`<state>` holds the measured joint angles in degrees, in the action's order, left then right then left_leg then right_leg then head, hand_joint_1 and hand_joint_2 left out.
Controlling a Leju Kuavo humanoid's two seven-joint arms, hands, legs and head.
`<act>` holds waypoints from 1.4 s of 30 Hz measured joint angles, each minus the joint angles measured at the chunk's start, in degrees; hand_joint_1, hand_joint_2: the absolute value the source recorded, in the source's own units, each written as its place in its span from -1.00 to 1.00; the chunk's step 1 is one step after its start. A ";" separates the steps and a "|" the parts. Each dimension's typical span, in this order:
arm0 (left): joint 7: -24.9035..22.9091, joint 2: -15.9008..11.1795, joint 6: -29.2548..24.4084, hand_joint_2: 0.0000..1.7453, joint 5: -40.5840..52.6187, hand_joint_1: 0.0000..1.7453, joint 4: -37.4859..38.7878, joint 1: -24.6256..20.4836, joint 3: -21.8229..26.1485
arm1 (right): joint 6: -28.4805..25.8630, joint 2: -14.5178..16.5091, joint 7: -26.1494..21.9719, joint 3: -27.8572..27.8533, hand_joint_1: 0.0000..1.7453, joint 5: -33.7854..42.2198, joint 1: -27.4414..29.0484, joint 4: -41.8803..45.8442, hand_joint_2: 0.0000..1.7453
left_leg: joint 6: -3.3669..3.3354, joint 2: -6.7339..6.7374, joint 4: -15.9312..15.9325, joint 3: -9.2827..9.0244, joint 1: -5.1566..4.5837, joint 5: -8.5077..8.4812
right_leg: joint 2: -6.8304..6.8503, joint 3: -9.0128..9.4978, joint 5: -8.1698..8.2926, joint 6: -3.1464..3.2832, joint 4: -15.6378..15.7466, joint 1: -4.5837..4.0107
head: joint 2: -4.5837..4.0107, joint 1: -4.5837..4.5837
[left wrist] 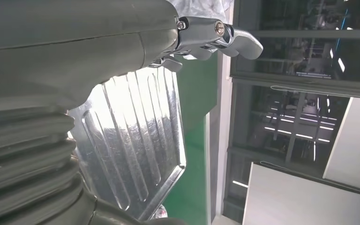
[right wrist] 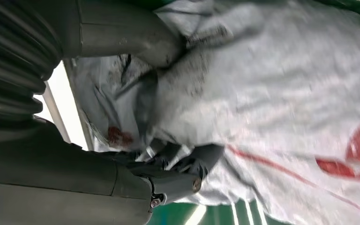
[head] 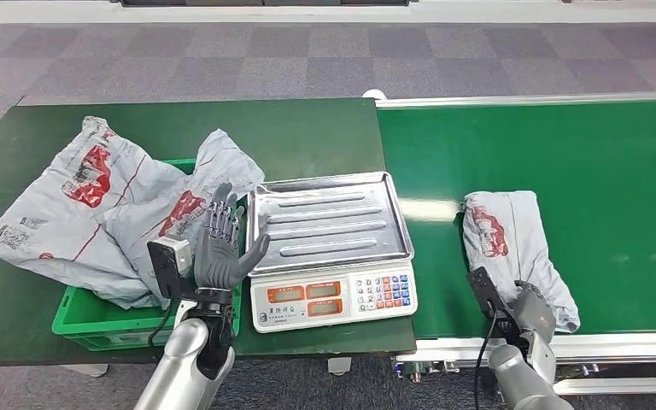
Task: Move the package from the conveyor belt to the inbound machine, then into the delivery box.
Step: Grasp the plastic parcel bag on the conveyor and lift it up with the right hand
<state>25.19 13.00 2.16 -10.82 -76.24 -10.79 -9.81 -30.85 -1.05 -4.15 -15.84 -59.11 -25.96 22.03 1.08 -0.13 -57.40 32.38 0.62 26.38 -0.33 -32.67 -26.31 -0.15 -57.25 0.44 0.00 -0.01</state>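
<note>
The grey package (head: 517, 252) lies on the green conveyor belt (head: 615, 171), its near end pinched by the right hand (right wrist: 168, 173). The slack bag could slip free when lifted. The left hand (head: 220, 248) is held spread beside the scale (head: 329, 248).

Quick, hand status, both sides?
Left hand: open, fingers spread, holding nothing, raised beside the scale tray.
Right hand: closing on the grey package on the belt; looks like it grips it.

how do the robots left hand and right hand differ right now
The left hand is raised upright beside the scale's steel tray, fingers apart, holding nothing. The right hand is low at the conveyor belt, gripping the near end of the grey package. Both are grey, with wrist cameras.
</note>
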 joint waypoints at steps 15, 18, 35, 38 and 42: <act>0.02 0.00 -0.84 1.00 0.30 -1.00 -0.74 0.64 0.01 | -3.20 3.53 -10.81 -0.16 1.00 6.94 0.96 7.19 1.00 | 0.00 -0.12 0.00 0.37 -0.01 -0.02 | 0.09 -0.32 -0.01 0.00 -0.03 0.04 | 0.00 0.00; 0.13 0.00 -0.97 1.00 0.74 -1.00 -0.62 0.69 0.01 | -3.88 4.39 -13.14 -0.01 1.00 9.97 1.62 11.38 1.00 | 0.00 -0.12 0.00 0.41 -0.04 -0.03 | 0.09 -0.37 -0.01 0.00 -0.04 0.08 | 0.00 0.00; 0.68 -0.02 -1.13 1.00 2.72 -1.00 0.78 -0.50 0.00 | -1.10 5.76 -12.03 12.32 1.00 12.43 4.95 40.51 1.00 | 0.03 -0.11 0.00 0.51 -0.07 -0.05 | 0.07 -0.49 0.00 0.00 -0.07 0.07 | 0.00 0.00; 0.64 0.03 -0.76 1.00 3.14 -1.00 1.30 -1.31 0.00 | 1.29 6.75 -11.82 16.50 1.00 12.09 4.93 41.74 1.00 | 0.05 -0.09 0.00 0.51 -0.07 -0.07 | 0.05 -0.54 0.00 0.01 -0.09 0.06 | 0.00 0.01; 0.52 0.10 -0.52 1.00 3.48 -1.00 2.21 -2.50 0.00 | 2.66 8.15 -11.54 22.36 1.00 12.46 4.75 42.01 1.00 | 0.07 -0.10 0.00 0.53 -0.07 -0.09 | 0.06 -0.57 -0.01 0.01 -0.12 0.05 | 0.00 0.01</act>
<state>25.71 13.10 1.63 -7.34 -74.04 -13.29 -9.81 -28.19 7.09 -15.70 6.52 -46.65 -21.21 64.04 1.15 -0.23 -57.39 32.91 0.56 26.28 -0.27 -33.24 -26.32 -0.14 -57.37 0.50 0.00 0.01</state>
